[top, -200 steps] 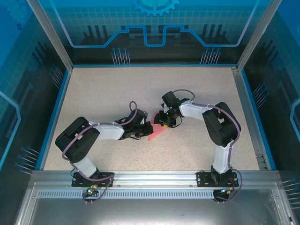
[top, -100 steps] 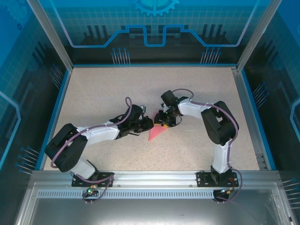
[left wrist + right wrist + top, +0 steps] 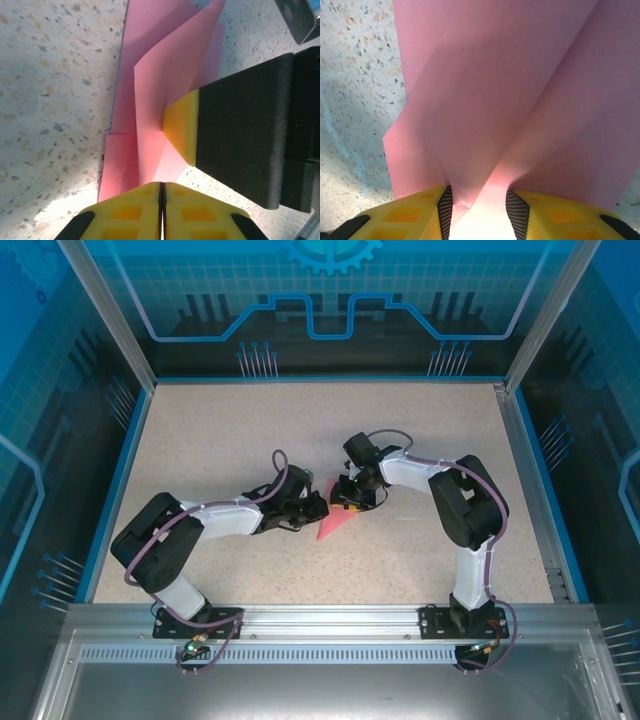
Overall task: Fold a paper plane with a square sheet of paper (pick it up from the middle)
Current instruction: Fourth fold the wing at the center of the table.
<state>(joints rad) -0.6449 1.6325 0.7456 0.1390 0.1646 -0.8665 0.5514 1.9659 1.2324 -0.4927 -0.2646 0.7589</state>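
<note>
Overhead, the near pointed tip of the paper plane [image 3: 333, 527] shows mid-tabletop [image 3: 230, 430]; its far end is partly hidden under both wrists. Pink, creased, one flap upright. Left pincer [image 3: 161, 192] nearly shut, just off the flap's edge. Right pincer [image 3: 479, 200] parted, straddling a raised fold.

Speckled table [image 3: 220, 430], blue walls [image 3: 330, 300]

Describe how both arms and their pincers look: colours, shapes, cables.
The left arm and right arm have white links, bulky black joints and a purple cable strung along each. The left pincer has yellow fingers moulded with square pockets. The right pincer has yellow fingers too, lined with black ribbed pads.
</note>
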